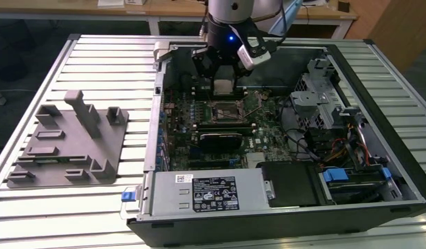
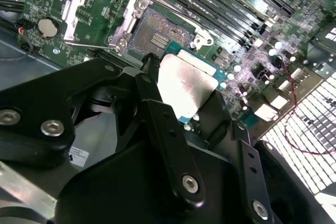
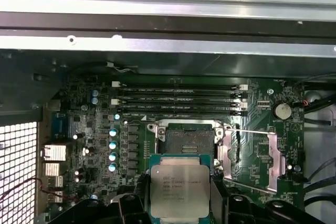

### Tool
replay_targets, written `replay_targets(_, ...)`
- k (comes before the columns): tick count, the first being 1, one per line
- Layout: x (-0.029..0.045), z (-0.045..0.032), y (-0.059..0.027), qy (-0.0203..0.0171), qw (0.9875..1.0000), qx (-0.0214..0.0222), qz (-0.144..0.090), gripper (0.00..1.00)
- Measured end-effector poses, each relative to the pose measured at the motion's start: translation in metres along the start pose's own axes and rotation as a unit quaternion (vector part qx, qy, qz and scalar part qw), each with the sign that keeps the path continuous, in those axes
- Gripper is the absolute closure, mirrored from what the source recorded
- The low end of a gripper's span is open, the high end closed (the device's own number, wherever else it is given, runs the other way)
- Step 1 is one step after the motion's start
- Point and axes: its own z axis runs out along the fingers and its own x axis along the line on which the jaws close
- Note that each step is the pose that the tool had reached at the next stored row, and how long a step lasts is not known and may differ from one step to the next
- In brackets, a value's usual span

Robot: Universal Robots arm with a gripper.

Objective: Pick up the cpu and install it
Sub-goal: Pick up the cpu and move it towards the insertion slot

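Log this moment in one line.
gripper: shut on cpu | cpu: held near socket, not seated | socket: open, empty

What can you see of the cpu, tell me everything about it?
The cpu is a small flat square chip with a dull silver metal top bearing faint print and a thin green-blue rim. The gripper clamps it by two opposite edges, its dark fingers touching its sides. It hangs metal side up, roughly level, above the motherboard inside the open computer case, close to the open socket but not seated in it.
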Motion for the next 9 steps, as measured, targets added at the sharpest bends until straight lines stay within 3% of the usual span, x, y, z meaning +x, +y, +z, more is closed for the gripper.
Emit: replay_targets(9,-0.0122,0.0083,0.0004,0.0024,1.0000,0.0000,-0.001,0.45)
